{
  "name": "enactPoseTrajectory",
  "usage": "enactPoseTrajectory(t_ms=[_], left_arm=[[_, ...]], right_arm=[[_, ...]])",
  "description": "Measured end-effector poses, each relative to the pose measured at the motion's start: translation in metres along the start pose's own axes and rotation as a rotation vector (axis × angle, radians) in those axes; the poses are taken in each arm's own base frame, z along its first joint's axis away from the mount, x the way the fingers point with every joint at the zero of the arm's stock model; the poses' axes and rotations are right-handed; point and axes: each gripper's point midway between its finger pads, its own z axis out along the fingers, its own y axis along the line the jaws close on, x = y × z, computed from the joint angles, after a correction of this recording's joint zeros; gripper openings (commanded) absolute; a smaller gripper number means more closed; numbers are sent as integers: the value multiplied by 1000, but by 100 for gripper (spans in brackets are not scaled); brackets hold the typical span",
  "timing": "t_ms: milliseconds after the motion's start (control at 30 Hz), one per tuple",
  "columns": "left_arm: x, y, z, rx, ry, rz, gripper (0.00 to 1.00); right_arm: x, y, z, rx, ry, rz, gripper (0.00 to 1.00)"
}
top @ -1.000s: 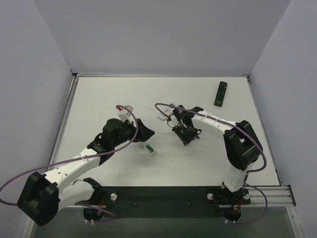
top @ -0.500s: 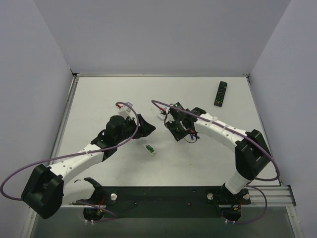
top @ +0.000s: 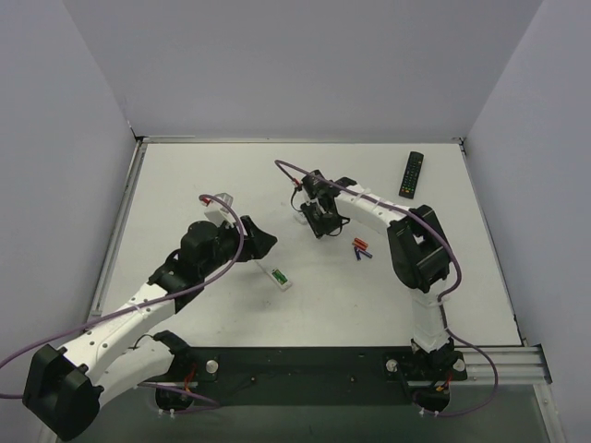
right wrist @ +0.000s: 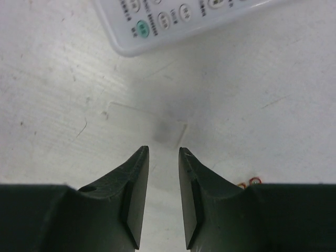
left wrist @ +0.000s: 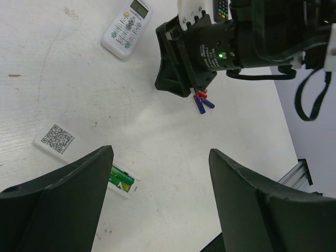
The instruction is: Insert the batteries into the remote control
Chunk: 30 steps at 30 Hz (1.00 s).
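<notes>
Left fingers (left wrist: 68, 194) wide apart, empty; remote control (left wrist: 55, 139), batteries (left wrist: 121, 180) in, on the table below them. Right fingers (right wrist: 134, 184) slightly parted.

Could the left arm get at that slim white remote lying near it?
Probably yes: the left tool hangs open right beside the slim white remote, and nothing lies between them.

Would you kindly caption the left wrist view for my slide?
Open left tool above two green cylindrical batteries seated in a slim white remote control.
</notes>
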Motion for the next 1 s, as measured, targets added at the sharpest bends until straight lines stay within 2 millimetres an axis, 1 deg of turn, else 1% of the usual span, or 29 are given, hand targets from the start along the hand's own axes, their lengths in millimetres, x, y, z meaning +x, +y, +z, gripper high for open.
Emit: enactPoseTrajectory(t_ms=[33, 100, 200, 300, 333, 400, 533, 633, 800, 833, 900, 933, 1000], left_arm=[[-1, 0, -2, -1, -5, 4, 84], [-3, 0, -7, -2, -11, 11, 84], [-3, 1, -11, -12, -13, 17, 84], [-1, 3, -12, -20, -6, 19, 84], [0, 4, -12, -23, -2, 18, 84], [1, 5, -12, -26, 2, 18, 84], [2, 6, -11, -30, 7, 18, 84], [4, 8, -9, -36, 15, 17, 84], [6, 10, -6, -43, 23, 16, 84], [7, 11, -5, -44, 25, 16, 84], [7, 11, -4, -46, 26, 16, 84], [7, 11, -3, -45, 26, 16, 84], [7, 11, -1, -45, 26, 16, 84]], right_arm=[[-1, -2, 4, 4, 4, 10, 22], [-5, -7, 13, 12, 14, 40, 21], [-1, -15, 25, 36, 37, 77, 20], [-1, -20, 26, 45, 43, 105, 15], [0, -21, 26, 47, 44, 114, 10], [0, -22, 26, 48, 44, 121, 6], [4, -21, 25, 48, 35, 145, 3], [27, -20, 18, 44, 51, 166, 3], [85, -16, -3, 32, 110, 214, 3], [99, -14, -7, 27, 122, 227, 4], [119, -12, -15, 23, 141, 249, 5], [128, -11, -18, 21, 150, 259, 10], [141, -9, -23, 17, 163, 274, 11]])
